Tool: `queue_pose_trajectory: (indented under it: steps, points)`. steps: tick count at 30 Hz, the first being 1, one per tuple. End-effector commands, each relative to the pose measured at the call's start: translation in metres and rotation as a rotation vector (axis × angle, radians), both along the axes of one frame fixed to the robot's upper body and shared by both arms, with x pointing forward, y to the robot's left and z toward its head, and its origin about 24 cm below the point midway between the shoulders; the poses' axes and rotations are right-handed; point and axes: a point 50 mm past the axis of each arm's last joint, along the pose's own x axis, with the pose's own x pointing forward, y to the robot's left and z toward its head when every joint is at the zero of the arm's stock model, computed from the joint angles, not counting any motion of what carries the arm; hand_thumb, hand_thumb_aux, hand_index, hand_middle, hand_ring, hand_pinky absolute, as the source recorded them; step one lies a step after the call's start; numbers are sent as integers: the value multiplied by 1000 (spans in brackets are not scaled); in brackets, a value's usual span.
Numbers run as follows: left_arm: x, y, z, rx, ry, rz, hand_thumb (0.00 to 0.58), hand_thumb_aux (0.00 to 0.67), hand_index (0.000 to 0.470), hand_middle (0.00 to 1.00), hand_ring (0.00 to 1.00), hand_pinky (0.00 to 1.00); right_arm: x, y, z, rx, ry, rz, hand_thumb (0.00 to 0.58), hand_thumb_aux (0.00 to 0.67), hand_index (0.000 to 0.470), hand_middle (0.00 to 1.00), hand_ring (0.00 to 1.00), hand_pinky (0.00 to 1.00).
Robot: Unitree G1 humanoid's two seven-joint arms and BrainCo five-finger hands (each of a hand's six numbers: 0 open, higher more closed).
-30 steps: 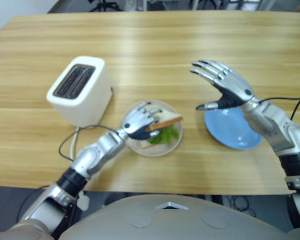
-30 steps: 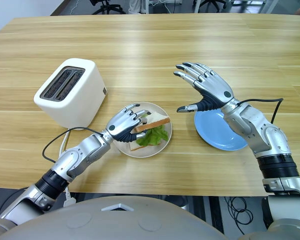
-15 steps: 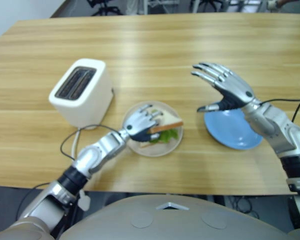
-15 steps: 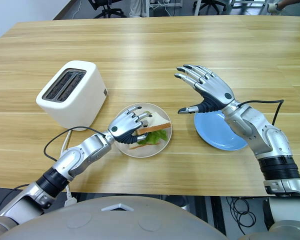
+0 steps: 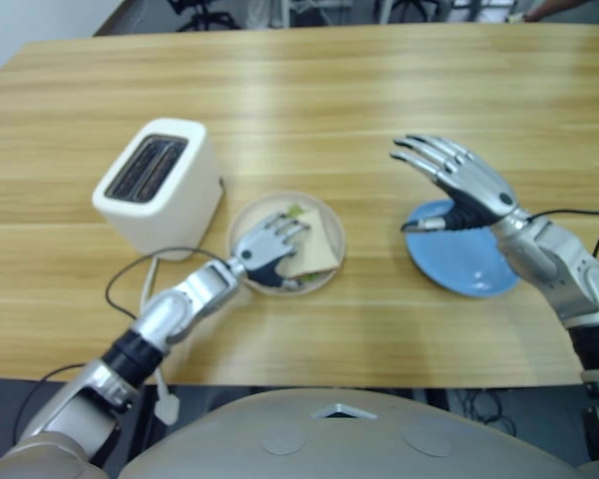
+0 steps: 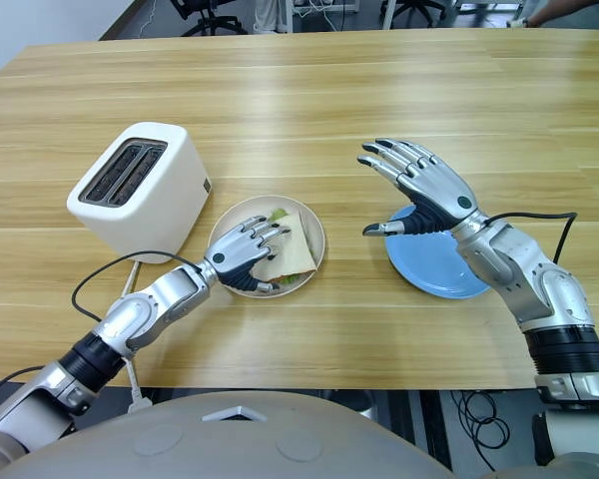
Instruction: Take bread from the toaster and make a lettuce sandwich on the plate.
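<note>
- Two plates lie on the pale wooden table (image 6: 280,100): a beige round plate (image 6: 235,215) near the front edge and a blue round plate (image 6: 439,269) to its right, apart from it.
- On the beige round plate a slice of toasted bread (image 6: 298,249) lies flat, and a bit of green lettuce (image 6: 280,214) peeks out at its far edge.
- At the near left side of that plate the left hand (image 6: 242,257) is opening at the slice's left edge, its fingers (image 5: 285,232) nearly straight over the bread.
- Above the far left rim of the blue round plate the right hand (image 6: 434,190) hovers with the fingers spread wide, holding nothing, its palm turned towards the left.
- Left of the beige round plate and just beside it stands a white boxy two-slot toaster (image 6: 140,185), both slots dark.
- A black cable (image 6: 130,257) runs from the left wrist in a loop to the left forearm.
</note>
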Motion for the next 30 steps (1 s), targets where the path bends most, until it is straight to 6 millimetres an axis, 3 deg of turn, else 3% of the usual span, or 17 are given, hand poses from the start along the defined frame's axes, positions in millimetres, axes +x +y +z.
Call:
queue_pose_trajectory:
  steps: [1,16,21,26,30]
  points:
    - [-1,18,-18,110,93,64,0,0,0,0,0,0,-4,-6,1,-5,9,-11,0,0,0,0,0,0]
    - [28,41,4,88,-50,177,0,0,0,0,0,0,-10,-15,-4,2,31,-35,0,0,0,0,0,0]
    - [26,31,31,-78,-130,108,0,0,0,0,0,0,-11,-19,-8,16,45,-51,0,0,0,0,0,0]
    - [11,14,68,-335,-158,-34,0,0,0,0,0,0,-9,-19,-14,17,73,-46,0,0,0,0,0,0]
    - [14,26,85,-395,-168,10,0,0,0,0,0,0,-8,-17,-21,21,117,-36,0,0,0,0,0,0]
